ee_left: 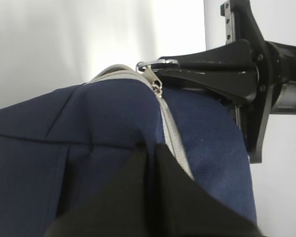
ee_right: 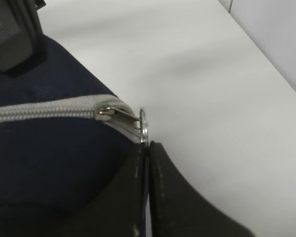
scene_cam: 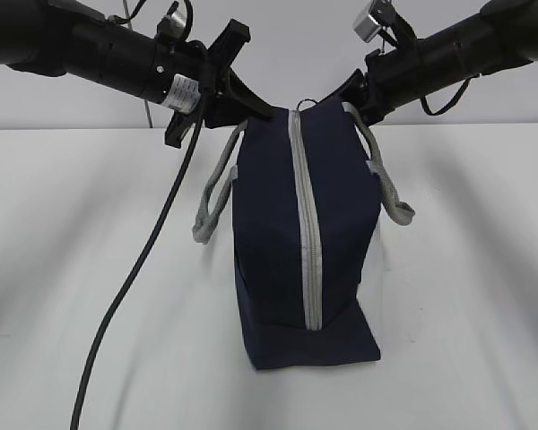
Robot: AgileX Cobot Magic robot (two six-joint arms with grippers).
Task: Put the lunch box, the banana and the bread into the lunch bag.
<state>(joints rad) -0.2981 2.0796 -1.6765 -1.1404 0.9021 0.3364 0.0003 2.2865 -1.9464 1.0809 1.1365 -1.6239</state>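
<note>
The navy lunch bag stands upright on the white table, and its grey zipper runs closed down the side facing the exterior camera. My left gripper is shut on the bag's fabric at the top edge, just left of the zipper; in the left wrist view the gripper pinches a navy fold. My right gripper is shut on the metal ring pull at the zipper's top end, also seen as the ring pull. The lunch box, the banana and the bread are out of view.
Two grey strap handles hang down either side of the bag. A black cable droops from the left arm to the table's front left. White tabletop surrounds the bag.
</note>
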